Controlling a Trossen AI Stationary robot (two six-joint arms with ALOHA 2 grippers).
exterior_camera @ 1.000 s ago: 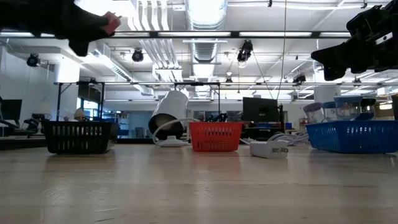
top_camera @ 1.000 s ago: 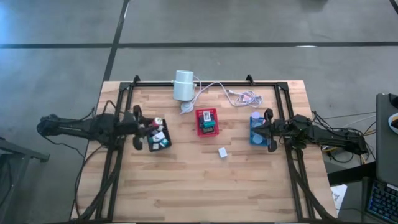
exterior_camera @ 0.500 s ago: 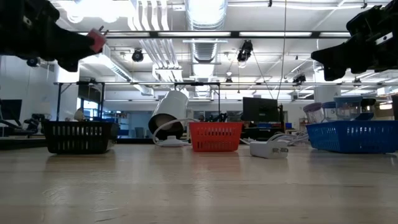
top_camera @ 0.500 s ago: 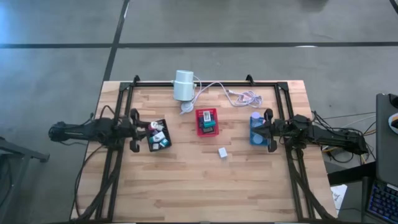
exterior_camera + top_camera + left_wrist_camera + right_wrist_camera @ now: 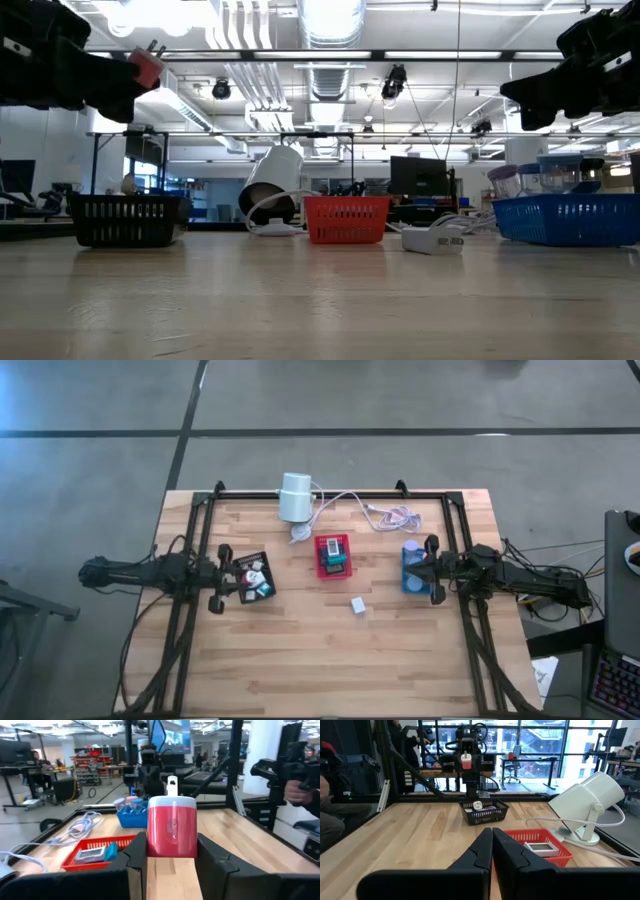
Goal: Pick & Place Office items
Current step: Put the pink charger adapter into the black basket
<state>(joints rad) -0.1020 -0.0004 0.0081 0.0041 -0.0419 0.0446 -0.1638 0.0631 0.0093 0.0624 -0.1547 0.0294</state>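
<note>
We see a desk [image 5: 300, 650] of pale wooden planks, with a dark metal frame [image 5: 330, 493] running along its far edge and down both sides. Directly on it stand three small trays in a rough row: a black tray [image 5: 262, 563] toward the left, a red tray [image 5: 335, 569] near the middle, and a blue tray [image 5: 409, 585] toward the right. A white cylinder [image 5: 295, 497] on a stand rests near the far edge, and its white cable [image 5: 352, 499] loops across the wood toward the right. One small white block [image 5: 358, 605] lies alone on the bare planks, nearer the front than the red tray.
</note>
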